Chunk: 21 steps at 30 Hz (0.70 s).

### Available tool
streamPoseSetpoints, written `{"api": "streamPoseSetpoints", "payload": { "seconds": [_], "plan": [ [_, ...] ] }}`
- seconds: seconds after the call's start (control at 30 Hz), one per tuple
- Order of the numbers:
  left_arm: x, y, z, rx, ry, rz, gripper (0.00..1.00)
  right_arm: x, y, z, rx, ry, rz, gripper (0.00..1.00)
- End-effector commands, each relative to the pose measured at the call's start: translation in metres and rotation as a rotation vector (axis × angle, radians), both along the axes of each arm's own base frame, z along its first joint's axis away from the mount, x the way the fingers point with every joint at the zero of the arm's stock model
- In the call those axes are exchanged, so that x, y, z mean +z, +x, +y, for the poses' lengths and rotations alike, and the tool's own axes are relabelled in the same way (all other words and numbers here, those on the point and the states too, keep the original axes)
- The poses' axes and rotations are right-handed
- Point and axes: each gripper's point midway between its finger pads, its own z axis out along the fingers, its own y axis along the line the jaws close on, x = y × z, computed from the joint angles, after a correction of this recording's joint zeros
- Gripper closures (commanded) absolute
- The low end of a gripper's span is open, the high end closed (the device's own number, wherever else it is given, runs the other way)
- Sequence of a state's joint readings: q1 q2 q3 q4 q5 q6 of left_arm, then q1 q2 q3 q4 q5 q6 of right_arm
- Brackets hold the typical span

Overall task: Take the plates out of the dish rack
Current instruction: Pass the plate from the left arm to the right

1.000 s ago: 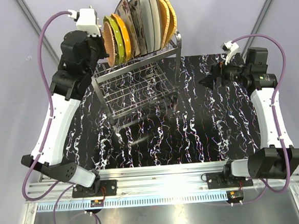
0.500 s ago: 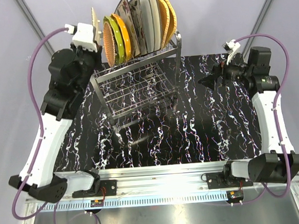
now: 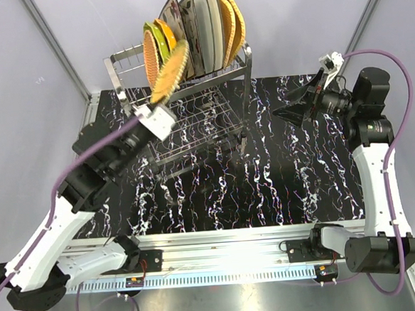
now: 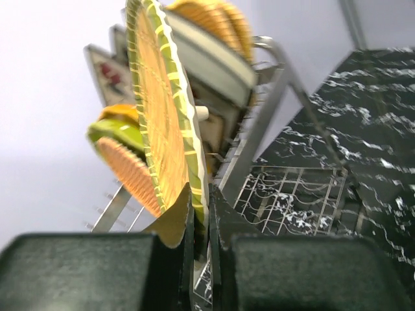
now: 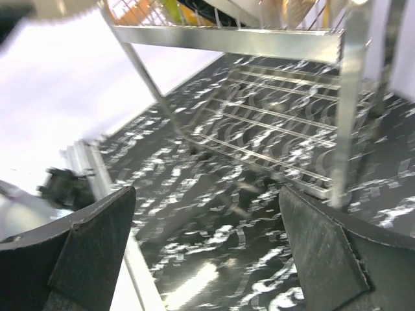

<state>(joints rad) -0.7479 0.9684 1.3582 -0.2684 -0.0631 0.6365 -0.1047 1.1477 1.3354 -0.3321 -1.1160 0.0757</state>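
**Left arm holding a woven plate at the rack**

The left gripper (image 4: 200,202) is pinching the rim of a round woven tan-orange plate (image 3: 170,70), holding it tilted beside the dish rack (image 3: 191,124) near the table's (image 3: 302,184) far-left corner. The other plates (image 3: 202,31) are standing upright on top. The right gripper (image 3: 288,112) is hovering near the right edge, fingers spread wide.

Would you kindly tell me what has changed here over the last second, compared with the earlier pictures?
The left gripper, shut on a woven plate, has moved it away from the left end of the dish rack and swung it round toward the rack's near side, where it is tilted. The right gripper, open, shifted only slightly. The other plates and the rack stayed put.
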Motion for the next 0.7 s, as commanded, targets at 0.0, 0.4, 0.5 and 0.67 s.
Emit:
{"api": "streamPoseSetpoints", "payload": {
  "seconds": [0.0, 0.4, 0.5, 0.67],
  "plan": [
    [0.025, -0.027, -0.009, -0.063, 0.058, -0.203, 1.0, 0.027, -0.014, 0.01, 0.068, 0.073, 0.045, 0.0],
    [-0.048, -0.069, -0.056, -0.177, 0.429, -0.325, 1.0, 0.03, -0.018, 0.016, 0.07, 0.26, 0.303, 0.0],
    [-0.065, -0.068, -0.069, -0.184, 0.535, -0.358, 1.0, 0.028, -0.014, 0.016, 0.049, 0.302, 0.361, 0.0],
    [-0.093, -0.066, -0.086, -0.204, 0.616, -0.365, 1.0, 0.02, -0.013, 0.017, 0.028, 0.321, 0.435, 0.0]
  ]
}}
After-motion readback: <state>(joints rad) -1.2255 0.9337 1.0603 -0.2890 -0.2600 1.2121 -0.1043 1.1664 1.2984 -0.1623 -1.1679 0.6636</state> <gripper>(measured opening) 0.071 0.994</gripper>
